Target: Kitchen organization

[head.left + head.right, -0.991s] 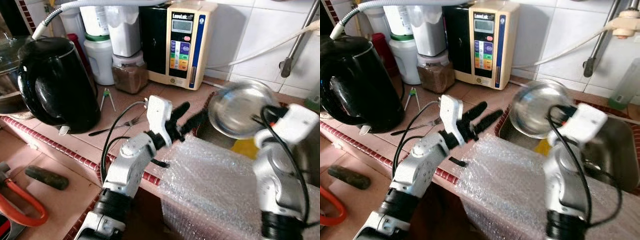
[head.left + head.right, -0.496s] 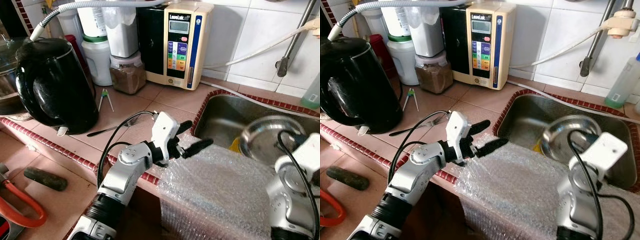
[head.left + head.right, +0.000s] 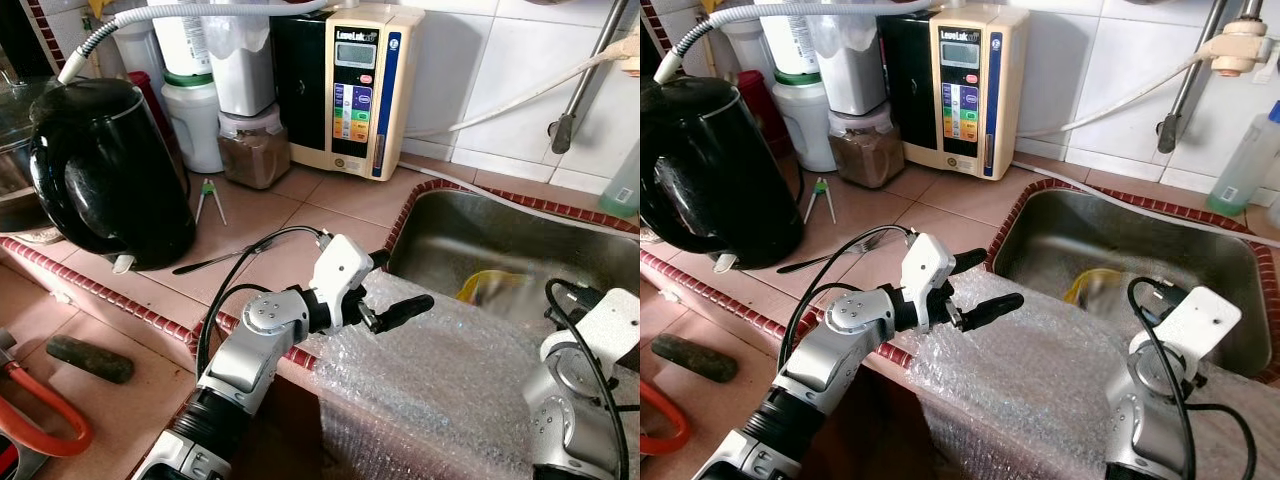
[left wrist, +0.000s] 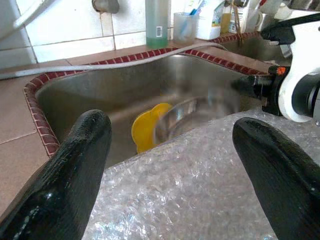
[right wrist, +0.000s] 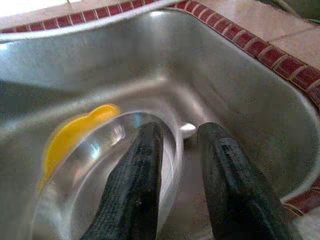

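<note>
A steel bowl (image 5: 100, 165) sits low in the steel sink (image 3: 500, 225), beside a yellow thing (image 3: 485, 285) on the sink floor. My right gripper (image 5: 180, 131) is down in the sink, open around the bowl's rim with one finger inside and one outside. Its white wrist (image 3: 600, 320) rises at the sink's near edge. My left gripper (image 3: 400, 282) hovers open over the bubble wrap (image 3: 440, 380) draped on the counter's front edge, just left of the sink. The left wrist view looks across the wrap at the bowl (image 4: 190, 115), which is blurred.
A black kettle (image 3: 110, 170) stands at the left of the counter. A water ioniser (image 3: 355, 85) and jars (image 3: 255, 150) line the back wall. A fork (image 3: 225, 258) lies on the tiles near my left arm. A green bottle (image 3: 1245, 150) stands behind the sink.
My right arm has brought the steel bowl down from above the counter into the sink. My left gripper has sunk a little toward the bubble wrap, still open.
</note>
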Controlling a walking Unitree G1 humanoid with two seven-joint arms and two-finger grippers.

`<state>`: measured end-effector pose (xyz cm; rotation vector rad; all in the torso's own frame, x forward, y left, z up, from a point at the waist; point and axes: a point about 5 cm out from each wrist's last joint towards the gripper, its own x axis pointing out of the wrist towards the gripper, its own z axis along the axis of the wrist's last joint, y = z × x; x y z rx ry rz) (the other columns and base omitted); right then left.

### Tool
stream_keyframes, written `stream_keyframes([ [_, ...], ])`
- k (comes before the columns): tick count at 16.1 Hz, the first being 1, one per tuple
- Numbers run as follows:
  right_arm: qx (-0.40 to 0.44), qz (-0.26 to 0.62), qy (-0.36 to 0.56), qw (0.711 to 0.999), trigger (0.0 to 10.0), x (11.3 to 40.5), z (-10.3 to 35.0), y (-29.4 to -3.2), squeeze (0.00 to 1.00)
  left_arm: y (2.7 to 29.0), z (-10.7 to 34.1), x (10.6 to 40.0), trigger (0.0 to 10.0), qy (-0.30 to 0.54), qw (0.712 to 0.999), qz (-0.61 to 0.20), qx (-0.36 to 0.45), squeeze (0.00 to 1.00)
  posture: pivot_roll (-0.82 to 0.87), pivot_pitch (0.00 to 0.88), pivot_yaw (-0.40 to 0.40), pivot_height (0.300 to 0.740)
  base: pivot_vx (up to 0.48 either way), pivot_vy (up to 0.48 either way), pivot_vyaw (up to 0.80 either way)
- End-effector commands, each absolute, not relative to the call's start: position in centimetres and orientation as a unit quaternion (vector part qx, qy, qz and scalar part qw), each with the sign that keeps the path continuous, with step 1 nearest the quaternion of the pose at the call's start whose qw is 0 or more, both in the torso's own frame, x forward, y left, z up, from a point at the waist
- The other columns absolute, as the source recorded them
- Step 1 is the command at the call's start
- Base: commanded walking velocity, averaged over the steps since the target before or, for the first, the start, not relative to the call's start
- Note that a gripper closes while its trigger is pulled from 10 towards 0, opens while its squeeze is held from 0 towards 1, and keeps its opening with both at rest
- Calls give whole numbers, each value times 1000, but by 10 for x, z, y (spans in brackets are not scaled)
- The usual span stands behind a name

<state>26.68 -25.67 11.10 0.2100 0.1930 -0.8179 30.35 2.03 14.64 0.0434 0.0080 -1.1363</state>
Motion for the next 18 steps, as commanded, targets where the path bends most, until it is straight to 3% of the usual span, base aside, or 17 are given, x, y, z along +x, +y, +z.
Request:
stream_keyframes([
  [1,103,-401,112,904,10000,265,105,-257,1000,21,146,304,10000,5,842,-538,34,1000,1,0,38,740,0,0,0],
  [5,117,-412,116,896,10000,265,104,-263,1000,22,146,305,10000,2,844,-535,39,1000,9,0,38,740,0,0,0],
  [7,133,-378,95,911,10000,271,109,-257,1000,25,148,310,10000,-5,858,-511,43,1000,10,0,38,740,0,0,0],
  [11,72,-211,14,975,10000,289,140,-211,1000,42,164,338,10000,-51,925,-375,25,1000,9,0,33,740,0,0,0],
  [13,43,-140,-1,989,10000,290,145,-192,1000,49,165,344,10000,-53,938,-340,34,1000,10,0,33,740,0,0,0],
  [14,29,-58,-14,998,10000,289,151,-170,1000,58,164,349,10000,-50,951,-302,43,1000,5,0,29,740,0,0,0],
  [18,-9,66,-18,998,10000,276,152,-141,1000,76,150,352,10000,-32,966,-252,50,1000,2,0,18,740,0,0,0],
])
